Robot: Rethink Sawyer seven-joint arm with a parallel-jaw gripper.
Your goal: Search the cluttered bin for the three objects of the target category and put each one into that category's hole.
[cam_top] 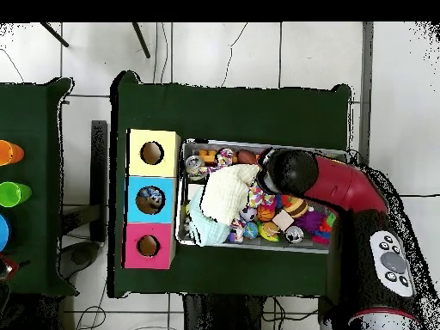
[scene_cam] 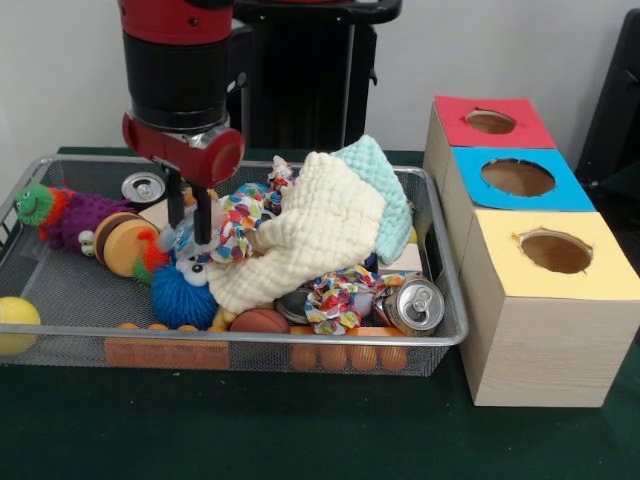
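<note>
The wire-mesh bin (scene_cam: 60,290) is full of toys and cloths; it also shows in the overhead view (cam_top: 339,156). I see a see-through bottle between my gripper's fingers; any others are hidden under the clutter. My gripper (scene_cam: 189,222) is partly closed, with its fingers (scene_cam: 203,215) just above the toys at the bin's left part, beside a spotted fabric toy (scene_cam: 238,218). In the overhead view the arm's head (cam_top: 288,172) hides the gripper. The blue-surround hole (scene_cam: 517,177) is in the middle box to the right of the bin; from overhead this hole (cam_top: 150,198) shows something pale inside.
A cream cloth (scene_cam: 320,235) and a light blue cloth (scene_cam: 378,180) cover the bin's middle. Two cans (scene_cam: 145,187) (scene_cam: 415,305), a green and purple caterpillar toy (scene_cam: 60,212), a blue spiky ball (scene_cam: 182,293) and a yellow ball (scene_cam: 15,322) lie around. Red-surround (scene_cam: 490,122) and yellow-surround (scene_cam: 556,252) holes flank the blue one.
</note>
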